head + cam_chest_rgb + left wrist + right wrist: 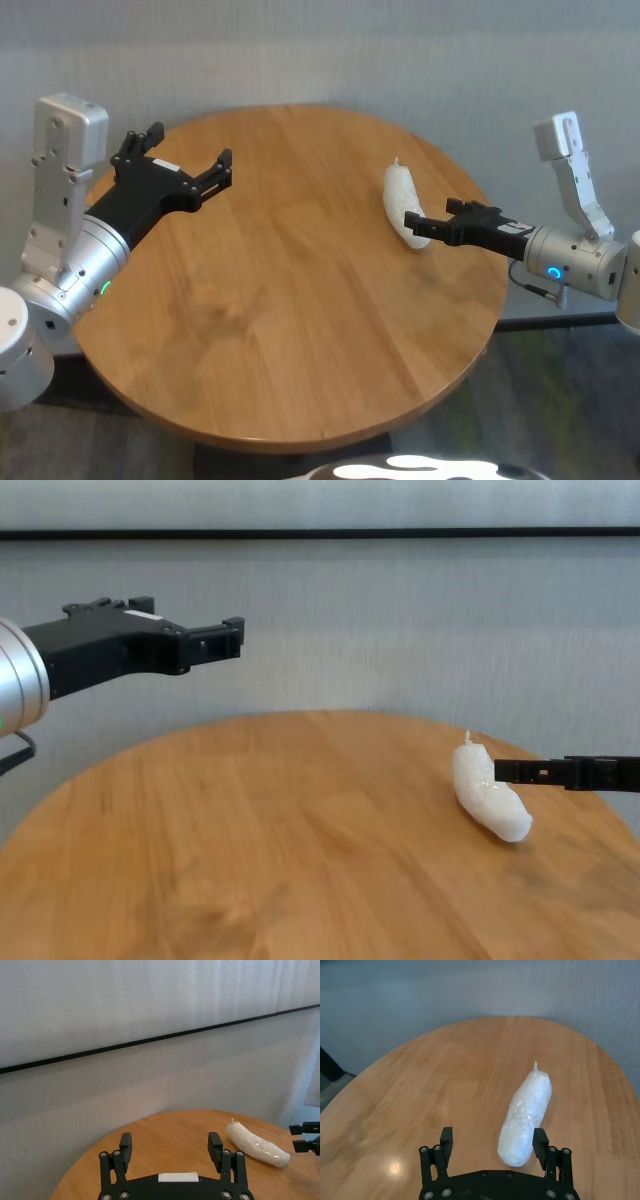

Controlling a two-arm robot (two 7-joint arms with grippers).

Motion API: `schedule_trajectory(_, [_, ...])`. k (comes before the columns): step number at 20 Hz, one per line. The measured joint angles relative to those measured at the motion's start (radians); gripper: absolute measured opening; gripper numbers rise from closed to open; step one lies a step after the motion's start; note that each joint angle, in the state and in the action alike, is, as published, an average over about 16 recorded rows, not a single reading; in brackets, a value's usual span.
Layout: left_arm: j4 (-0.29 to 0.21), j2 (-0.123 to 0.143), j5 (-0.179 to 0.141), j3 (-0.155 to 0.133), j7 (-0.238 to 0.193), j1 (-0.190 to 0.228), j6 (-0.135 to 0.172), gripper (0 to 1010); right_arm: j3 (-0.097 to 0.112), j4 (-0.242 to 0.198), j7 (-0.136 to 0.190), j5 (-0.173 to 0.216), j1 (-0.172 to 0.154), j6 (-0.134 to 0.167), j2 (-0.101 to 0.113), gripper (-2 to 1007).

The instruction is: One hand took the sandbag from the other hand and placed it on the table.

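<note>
One sandbag point(405, 204) lying on one round table point(270, 340), flanked by two open, empty grippers, left point(190, 160) and right point(432, 223).

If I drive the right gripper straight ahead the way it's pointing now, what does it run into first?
Most likely the sandbag. The open right gripper sits low over the table, and the bag's near end lies just inside one finger. Depth is unclear, so that finger could scrape along it rather than hit it squarely.

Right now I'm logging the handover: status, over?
Left gripper open, raised, empty. Right gripper open at sandbag's near end. Sandbag lying on table. Nothing in the way.
</note>
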Motion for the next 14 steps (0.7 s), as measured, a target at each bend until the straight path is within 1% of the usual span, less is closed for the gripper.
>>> schedule_trajectory(6, [-0.009, -0.013, 0.012, -0.013, 0.013, 0.008, 0.018, 1000, -0.002, -0.029, 0.001, -0.032, 0.006, -0.035, -0.021, 1003])
schedule_trajectory(14, [-0.026, -0.04, 0.029, -0.04, 0.032, 0.023, 0.055, 1000, -0.011, -0.085, -0.002, -0.096, 0.018, -0.098, -0.068, 1003])
